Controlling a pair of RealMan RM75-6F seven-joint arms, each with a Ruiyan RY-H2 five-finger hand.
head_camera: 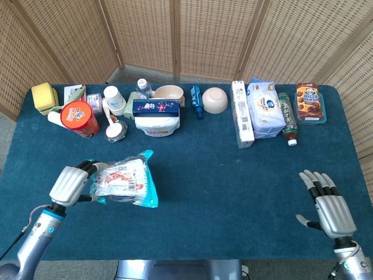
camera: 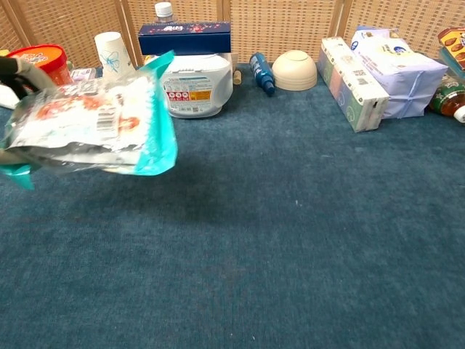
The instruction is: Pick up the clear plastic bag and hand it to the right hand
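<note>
Nearest the robot: left hand [head_camera: 71, 185] closed around the left end of the clear plastic bag [head_camera: 125, 181], fingers [head_camera: 88, 167] wrapped over its top edge. Bag lifted clear of the blue surface [head_camera: 221, 192], judging from the chest view, where a shadow falls on the cloth below it; hanging roughly level over the left front part, teal-trimmed end pointing toward the middle. Right hand [head_camera: 326, 205] at the front right corner, empty, fingers spread, palm side not readable from here.

Handling, as a judgement: light, soft and crinkly, film likely slippery, loose contents apt to shift and let the free end sag. Best place for the receiving hold: the free teal-edged end or the bag's middle, pinched across the film rather than cupped from below.

Room: wide bare stretch of cloth between the two hands, well apart from anything. Front edge of the surface close under both hands.

Farther back: orange tub [head_camera: 80, 118], paper cups [head_camera: 115, 99] and white wipes box [head_camera: 156, 124] behind the bag; tissue packs [head_camera: 265, 109] far right.
</note>
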